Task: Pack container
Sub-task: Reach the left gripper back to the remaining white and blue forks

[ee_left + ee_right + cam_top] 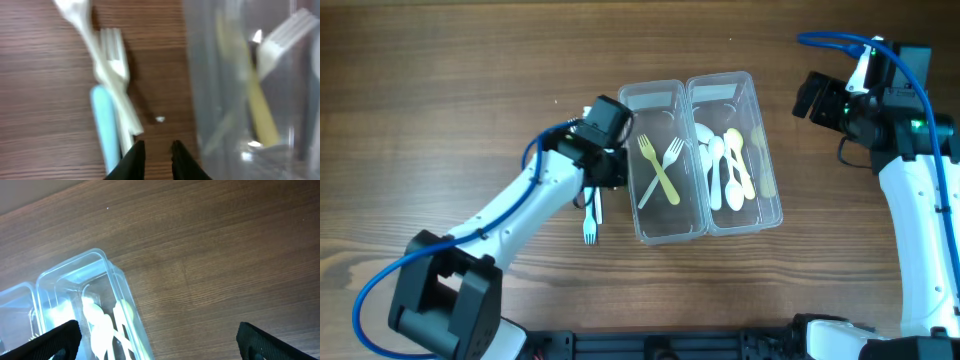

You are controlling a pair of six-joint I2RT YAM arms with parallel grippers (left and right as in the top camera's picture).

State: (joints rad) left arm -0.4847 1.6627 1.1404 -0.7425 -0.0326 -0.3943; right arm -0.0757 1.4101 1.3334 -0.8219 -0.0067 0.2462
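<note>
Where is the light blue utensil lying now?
In the left wrist view the light blue utensil lies on the table, left of the container, beside a white fork, ahead of the left gripper.

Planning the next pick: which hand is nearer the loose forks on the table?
Left. The left hand is right beside the forks; the right hand is off beyond the container.

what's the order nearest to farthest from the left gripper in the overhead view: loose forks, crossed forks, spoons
Measured from the left gripper in the overhead view:
1. Loose forks: on the table right beside it, outside the container.
2. Crossed forks: inside the container, in the tub nearer this gripper.
3. Spoons: in the far tub, beyond the crossed forks.
</note>
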